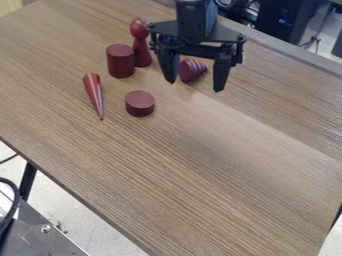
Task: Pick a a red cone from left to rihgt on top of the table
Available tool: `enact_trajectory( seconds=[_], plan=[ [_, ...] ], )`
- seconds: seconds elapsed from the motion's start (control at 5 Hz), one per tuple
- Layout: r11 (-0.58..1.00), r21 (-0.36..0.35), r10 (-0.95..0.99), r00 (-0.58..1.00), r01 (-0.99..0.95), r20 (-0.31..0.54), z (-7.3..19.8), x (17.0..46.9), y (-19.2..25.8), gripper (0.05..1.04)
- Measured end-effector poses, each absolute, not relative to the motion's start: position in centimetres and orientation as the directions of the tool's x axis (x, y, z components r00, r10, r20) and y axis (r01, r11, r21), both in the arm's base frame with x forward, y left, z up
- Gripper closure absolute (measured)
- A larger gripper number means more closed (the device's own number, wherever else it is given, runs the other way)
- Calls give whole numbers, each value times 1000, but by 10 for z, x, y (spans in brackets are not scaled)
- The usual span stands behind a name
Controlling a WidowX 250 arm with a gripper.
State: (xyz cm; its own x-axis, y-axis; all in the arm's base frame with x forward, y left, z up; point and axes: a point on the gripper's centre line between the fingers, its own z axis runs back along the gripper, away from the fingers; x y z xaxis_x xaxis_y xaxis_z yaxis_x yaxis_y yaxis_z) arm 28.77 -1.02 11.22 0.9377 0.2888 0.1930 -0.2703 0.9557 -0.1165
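Observation:
My gripper point(196, 87) hangs over the upper middle of the table point(220, 170), its two fingers spread apart with nothing held between them. To its lower left lies a slim red cone point(95, 96) on its side, the pointed tip toward the table's near edge and the wide end toward the back. The cone is apart from the gripper and from the other red pieces.
A tall red cylinder point(121, 61) stands right of the cone's wide end, with a red pawn-like figure point(141, 45) behind it. A short red disc point(140, 103) sits right of the cone. Behind the gripper's fingers lies a ridged red piece point(192, 70).

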Motion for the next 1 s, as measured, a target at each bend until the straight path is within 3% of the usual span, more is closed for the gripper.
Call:
enact_trajectory(
  seconds=[0.2, 0.4, 0.6, 1.0],
  plan=[
    [955, -111, 290, 942, -274, 171, 106, 285, -10, 100],
    [963, -126, 259, 945, -237, 202, 103, 281, 2, 100],
    [946, -130, 322, 914, -298, 246, 117, 274, 13, 100],
    [885, -94, 463, 841, -456, 279, 117, 271, 51, 100]
  ],
)
